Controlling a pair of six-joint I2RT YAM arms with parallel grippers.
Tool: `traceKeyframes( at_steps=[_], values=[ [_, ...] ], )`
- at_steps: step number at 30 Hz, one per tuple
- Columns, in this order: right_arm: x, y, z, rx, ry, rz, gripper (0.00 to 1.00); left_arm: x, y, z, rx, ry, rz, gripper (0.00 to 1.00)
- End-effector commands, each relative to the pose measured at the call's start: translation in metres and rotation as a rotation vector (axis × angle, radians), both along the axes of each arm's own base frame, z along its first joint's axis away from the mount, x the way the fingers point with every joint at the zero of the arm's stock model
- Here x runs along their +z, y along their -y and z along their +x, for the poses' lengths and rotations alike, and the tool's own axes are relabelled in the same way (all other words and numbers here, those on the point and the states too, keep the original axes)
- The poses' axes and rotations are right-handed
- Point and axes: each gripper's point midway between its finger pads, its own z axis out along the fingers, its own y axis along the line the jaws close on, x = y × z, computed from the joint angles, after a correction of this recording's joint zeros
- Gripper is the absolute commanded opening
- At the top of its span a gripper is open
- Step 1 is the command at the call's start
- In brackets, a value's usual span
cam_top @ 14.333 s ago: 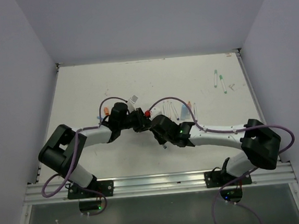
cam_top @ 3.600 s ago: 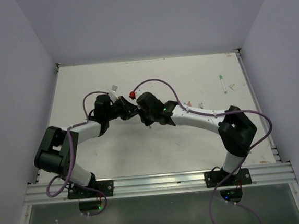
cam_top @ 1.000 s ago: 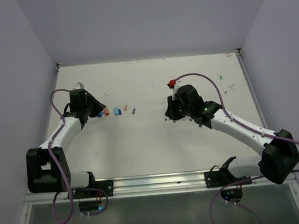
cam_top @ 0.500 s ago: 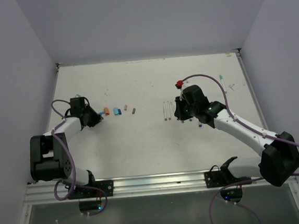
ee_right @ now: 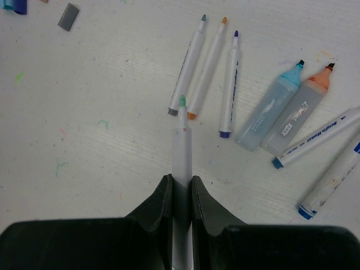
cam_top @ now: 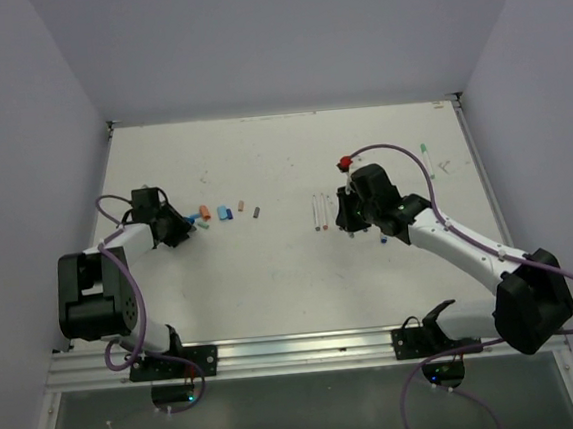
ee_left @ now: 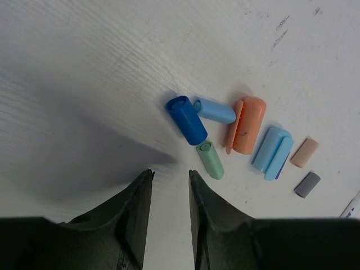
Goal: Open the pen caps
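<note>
My left gripper [ee_left: 169,175] is open and empty, just short of a cluster of loose pen caps: dark blue [ee_left: 186,119], light blue [ee_left: 214,110], green [ee_left: 210,160], orange [ee_left: 250,124], a wider light blue one [ee_left: 272,152], peach [ee_left: 304,152] and grey [ee_left: 307,184]. The caps also show in the top view [cam_top: 218,213]. My right gripper [ee_right: 181,179] is shut on an uncapped green-tipped white pen [ee_right: 181,147], held over the table. Three uncapped thin pens [ee_right: 209,76] lie ahead of it, also seen in the top view [cam_top: 319,212].
Two uncapped highlighters, blue [ee_right: 273,107] and orange [ee_right: 301,111], and two uncapped blue-ended markers [ee_right: 326,135] lie to the right of the thin pens. A green pen [cam_top: 426,159] lies at the table's far right. Side walls close in the table.
Earlier both grippers met at the table's middle on one pen. They have parted: the left went to the cap cluster and now stands empty, the right carried the pen to the pen row.
</note>
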Motion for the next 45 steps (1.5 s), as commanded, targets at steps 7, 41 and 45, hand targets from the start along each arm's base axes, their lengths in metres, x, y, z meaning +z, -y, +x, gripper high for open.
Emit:
traceKeyframes(
  at_steps=[7, 41, 45],
  values=[
    [0.006, 0.010, 0.011, -0.041, 0.027, 0.004, 0.00, 0.026, 0.006, 0.005, -0.012, 0.108, -0.048, 0.37],
    [-0.096, 0.163, 0.030, -0.528, -0.283, -0.285, 0.06, 0.136, 0.220, -0.057, -0.817, 0.458, -0.337, 0.60],
    [-0.102, 0.156, 0.033, -0.508, -0.298, -0.260, 0.09, 0.142, 0.219, -0.058, -0.830, 0.471, -0.326, 0.60]
  ],
)
